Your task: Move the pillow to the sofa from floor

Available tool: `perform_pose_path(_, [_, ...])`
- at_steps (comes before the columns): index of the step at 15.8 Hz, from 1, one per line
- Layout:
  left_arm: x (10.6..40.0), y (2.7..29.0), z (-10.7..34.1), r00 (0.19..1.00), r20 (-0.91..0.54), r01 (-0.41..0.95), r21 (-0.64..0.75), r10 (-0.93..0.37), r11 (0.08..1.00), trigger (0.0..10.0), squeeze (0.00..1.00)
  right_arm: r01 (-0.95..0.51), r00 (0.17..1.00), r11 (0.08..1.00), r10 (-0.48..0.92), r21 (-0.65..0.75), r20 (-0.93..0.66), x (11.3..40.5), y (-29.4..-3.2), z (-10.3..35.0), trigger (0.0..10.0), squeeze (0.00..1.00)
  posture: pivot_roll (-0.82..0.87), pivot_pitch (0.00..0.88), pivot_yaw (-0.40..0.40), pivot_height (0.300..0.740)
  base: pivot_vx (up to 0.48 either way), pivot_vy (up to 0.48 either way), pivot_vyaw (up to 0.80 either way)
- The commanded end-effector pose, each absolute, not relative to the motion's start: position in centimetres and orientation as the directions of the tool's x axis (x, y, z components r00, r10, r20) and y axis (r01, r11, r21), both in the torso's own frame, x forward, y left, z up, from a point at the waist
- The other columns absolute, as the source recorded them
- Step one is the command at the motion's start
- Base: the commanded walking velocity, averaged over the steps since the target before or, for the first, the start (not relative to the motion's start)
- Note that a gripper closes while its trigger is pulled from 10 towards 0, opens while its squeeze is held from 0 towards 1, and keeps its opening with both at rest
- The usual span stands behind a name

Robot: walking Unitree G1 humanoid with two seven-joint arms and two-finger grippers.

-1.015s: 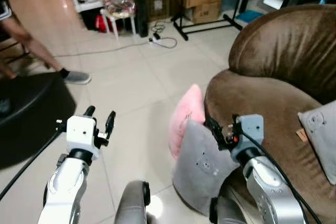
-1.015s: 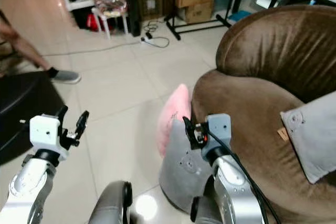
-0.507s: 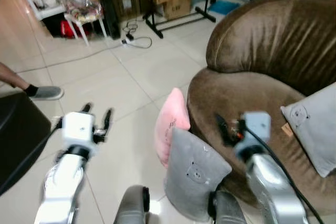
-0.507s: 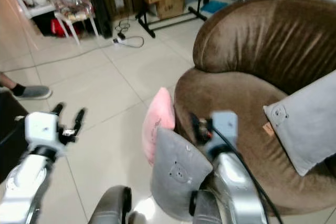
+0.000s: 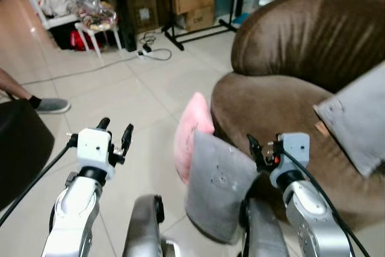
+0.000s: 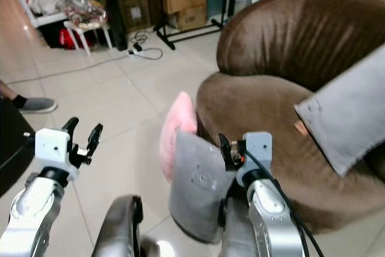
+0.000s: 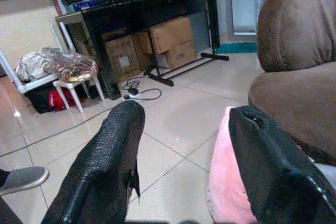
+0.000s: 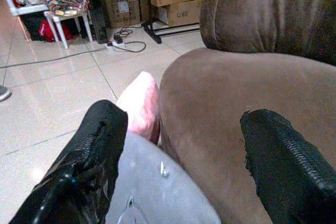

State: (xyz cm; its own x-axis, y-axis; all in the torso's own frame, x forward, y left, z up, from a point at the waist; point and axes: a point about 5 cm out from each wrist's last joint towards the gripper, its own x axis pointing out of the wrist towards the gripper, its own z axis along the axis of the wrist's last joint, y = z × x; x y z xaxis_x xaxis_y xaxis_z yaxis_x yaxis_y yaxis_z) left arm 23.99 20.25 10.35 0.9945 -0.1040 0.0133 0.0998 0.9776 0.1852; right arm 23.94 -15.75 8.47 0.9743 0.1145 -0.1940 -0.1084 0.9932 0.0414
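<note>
Tiled floor (image 5: 144,94), brown sofa (image 5: 301,58), pink pillow (image 5: 191,130) leaning against it

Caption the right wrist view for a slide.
Open right gripper poised over the grey pillow, pink pillow behind, both against the brown sofa.

Grey pillow (image 5: 218,185) and pink pillow (image 5: 191,133) against sofa (image 5: 289,70)

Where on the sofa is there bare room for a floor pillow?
The brown sofa seat is bare between its front edge and the grey pillow on the seat. Crowded: floor at the sofa front, where the pink pillow and grey floor pillow lean.
</note>
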Motion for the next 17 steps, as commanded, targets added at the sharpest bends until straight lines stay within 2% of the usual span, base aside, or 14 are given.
perform_pose_path(1, [23.99,20.2,10.39,0.994,0.014,0.104,0.196,-0.109,0.975,10.0,0.0,-0.118,0.974,0.992,0.124,0.041,-0.191,23.97,-15.75,8.61,10.0,0.0,-0.06,0.0,0.045,0.498,0.0,0.0,0.0])
perform_pose_path(3, [23.92,20.19,10.34,0.994,0.013,0.104,0.193,-0.109,0.976,10.0,0.0,-0.132,0.972,0.991,0.134,0.02,-0.193,24.02,-15.68,8.64,10.0,0.0,-0.06,0.0,0.044,0.484,0.0,0.0,0.0])
perform_pose_path(8, [23.96,20.1,10.63,0.992,0.033,0.11,0.196,-0.119,0.974,10.0,0.0,-0.187,0.965,0.981,0.175,-0.043,-0.194,24.6,-15.26,8.94,10.0,0.0,-0.05,0.001,0.039,0.484,0.0,0.0,0.0])
perform_pose_path(10, [23.9,20.15,10.68,0.992,0.037,0.111,0.194,-0.12,0.975,10.0,0.0,-0.186,0.965,0.982,0.176,-0.037,-0.194,24.67,-15.16,8.96,10.0,0.0,-0.05,0.004,0.037,0.484,0.283,0.0,0.79])
perform_pose_path(14, [23.77,20.31,10.66,0.993,0.033,0.108,0.194,-0.116,0.975,10.0,0.0,-0.17,0.964,0.985,0.165,-0.008,-0.207,24.72,-15.28,8.75,10.0,0.0,-0.05,0.012,0.039,0.484,0.292,0.0,0.0])
perform_pose_path(17, [23.79,20.39,10.63,0.993,0.026,0.106,0.194,-0.113,0.975,10.0,0.0,-0.175,0.962,0.984,0.169,-0.009,-0.215,24.69,-15.25,8.63,10.0,0.0,-0.04,0.014,0.044,0.484,0.0,0.0,0.0])
